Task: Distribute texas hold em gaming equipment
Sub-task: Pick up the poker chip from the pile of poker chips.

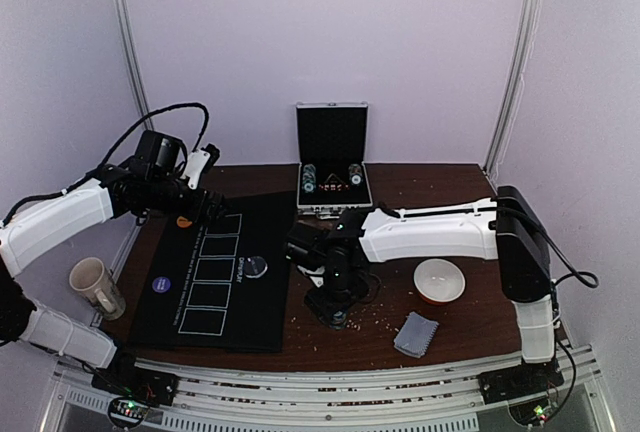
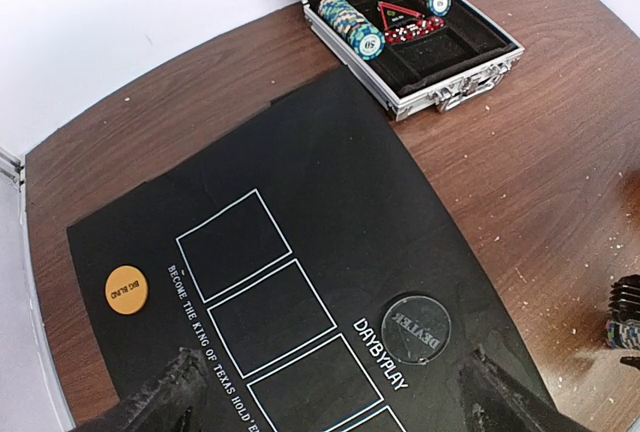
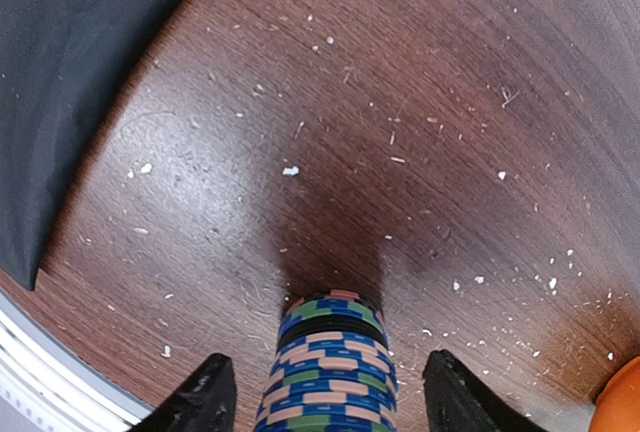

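A stack of blue, green and pink poker chips (image 3: 330,372) stands on the wood table between the fingers of my right gripper (image 3: 330,407). A gap shows on each side of it, so the gripper is open and not touching it. From above, that gripper (image 1: 335,307) hangs just right of the black mat (image 1: 215,282). My left gripper (image 2: 325,402) is open and empty above the mat's far left part (image 1: 200,207). On the mat lie an orange button (image 2: 124,288), a clear dealer button (image 2: 416,330) and a purple button (image 1: 161,280). A grey-blue cloth (image 1: 415,334) lies near the front right.
An open metal case (image 2: 460,72) with two rows of chips (image 2: 352,27) stands at the back centre. The white bowl (image 1: 439,280) sits right of my right gripper. The beige mug (image 1: 95,285) lies left of the mat. Crumbs speckle the wood.
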{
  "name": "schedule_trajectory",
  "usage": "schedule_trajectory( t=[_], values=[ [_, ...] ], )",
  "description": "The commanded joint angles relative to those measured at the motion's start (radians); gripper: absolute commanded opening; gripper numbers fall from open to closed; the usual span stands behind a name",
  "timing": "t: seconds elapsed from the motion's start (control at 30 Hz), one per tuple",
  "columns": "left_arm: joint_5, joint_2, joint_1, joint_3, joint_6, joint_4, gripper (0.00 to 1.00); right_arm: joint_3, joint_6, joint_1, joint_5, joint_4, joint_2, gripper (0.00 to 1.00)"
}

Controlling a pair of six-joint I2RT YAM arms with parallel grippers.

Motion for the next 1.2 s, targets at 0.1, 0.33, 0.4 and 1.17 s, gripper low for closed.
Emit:
schedule_trajectory(
  t=[0.1, 0.33, 0.4, 1.17],
  values=[
    [-0.007, 0.001, -0.001, -0.006, 0.015, 0.048, 0.90, 0.020, 0.002, -0.003, 0.040, -0.064, 0.020, 0.59],
    [-0.006, 0.008, -0.001, -0.004, 0.016, 0.048, 0.90, 0.027, -0.008, -0.003, 0.035, -0.062, 0.026, 0.42],
    [-0.007, 0.008, -0.001, -0.005, 0.016, 0.048, 0.90, 0.034, -0.010, -0.004, 0.032, -0.064, 0.026, 0.32],
    [-0.071, 0.072, 0.053, 0.006, -0.037, 0.007, 0.94, 0.544, -0.067, 0.028, 0.021, -0.218, 0.239, 0.00]
  ],
)
